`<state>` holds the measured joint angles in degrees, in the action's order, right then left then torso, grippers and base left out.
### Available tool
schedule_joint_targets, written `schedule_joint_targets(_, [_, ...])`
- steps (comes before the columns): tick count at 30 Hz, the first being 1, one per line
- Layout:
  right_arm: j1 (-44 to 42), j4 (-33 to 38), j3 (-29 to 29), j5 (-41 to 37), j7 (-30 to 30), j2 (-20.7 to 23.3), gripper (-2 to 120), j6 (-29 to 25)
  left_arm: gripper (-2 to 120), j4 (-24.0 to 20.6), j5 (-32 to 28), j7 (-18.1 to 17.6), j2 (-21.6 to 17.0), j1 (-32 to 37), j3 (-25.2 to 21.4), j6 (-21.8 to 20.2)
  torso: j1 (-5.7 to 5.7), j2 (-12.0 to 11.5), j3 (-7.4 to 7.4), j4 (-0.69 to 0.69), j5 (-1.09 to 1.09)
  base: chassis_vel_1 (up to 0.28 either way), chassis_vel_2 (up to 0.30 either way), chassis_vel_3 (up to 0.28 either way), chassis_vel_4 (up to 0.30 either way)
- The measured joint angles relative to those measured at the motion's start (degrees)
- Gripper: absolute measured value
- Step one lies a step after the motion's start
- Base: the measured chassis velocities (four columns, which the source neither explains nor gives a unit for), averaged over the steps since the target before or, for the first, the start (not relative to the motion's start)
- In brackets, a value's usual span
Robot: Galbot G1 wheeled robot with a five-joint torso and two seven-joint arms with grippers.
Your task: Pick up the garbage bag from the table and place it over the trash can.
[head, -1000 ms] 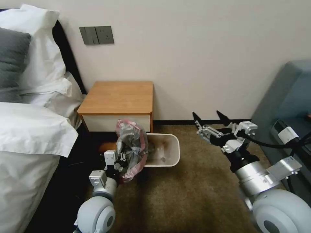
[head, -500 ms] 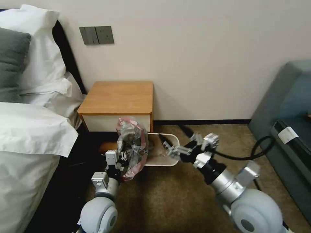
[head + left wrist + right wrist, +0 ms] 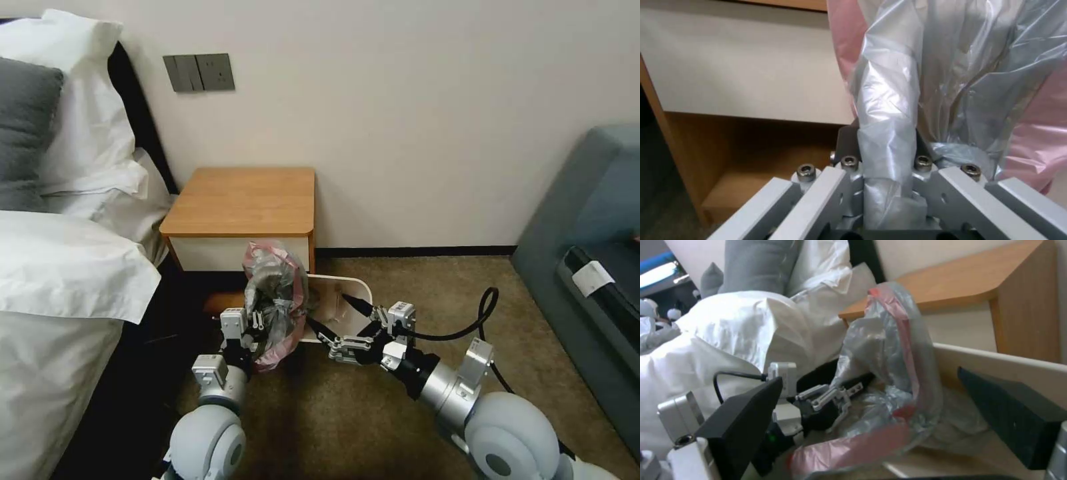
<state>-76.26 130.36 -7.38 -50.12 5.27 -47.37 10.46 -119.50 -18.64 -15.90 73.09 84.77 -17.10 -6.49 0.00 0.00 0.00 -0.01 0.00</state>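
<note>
Bunching crinkly grey, pink-edged garbage bag (image 3: 273, 297) in left pincer (image 3: 257, 320)

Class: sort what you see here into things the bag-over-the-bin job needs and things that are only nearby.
Job: bag, clamped in left hand; bin; table; right hand, open beside the bag at the bin.

Nearby: pillows, bedding, wall switches, sofa, carpet.

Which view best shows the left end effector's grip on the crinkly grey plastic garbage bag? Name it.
Left wrist view: the garbage bag runs pinched between the left end effector fingers. Head view shows the bag bunched above it, the clamp small. Right wrist view shows the bag side-on, the grip partly hidden.
</note>
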Motion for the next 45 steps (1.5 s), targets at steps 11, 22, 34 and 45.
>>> schedule_joint_targets(11, [14.82,-5.87,11.25,-8.27,-6.24,1.08,100,2.54,6,0.07,0.06,0.12,0.00,-0.19,0.06,0.55,0.00,0.00,0.00,0.01,-0.01,0.000,0.000,0.000,0.000])
schedule_joint_targets(22, [25.14,-10.25,21.79,-11.46,-15.36,-1.65,100,7.78,6,0.08,0.30,0.22,0.20,-0.16,-0.35,0.72,0.00,0.00,0.00,0.01,0.00,0.000,0.000,0.000,0.000])
schedule_joint_targets(34, [31.58,-14.50,26.03,-11.79,-18.65,-3.57,100,8.11,6,0.23,0.47,0.39,0.58,-0.25,-0.06,0.91,0.00,0.00,0.00,0.01,0.00,0.000,0.000,0.000,0.000])
schedule_joint_targets(45, [34.65,-17.60,28.75,-11.42,-20.76,-6.06,100,8.16,6,0.04,0.86,0.43,0.58,0.37,-0.38,1.53,0.00,0.00,0.00,0.00,-0.01,0.000,0.000,0.000,0.000])
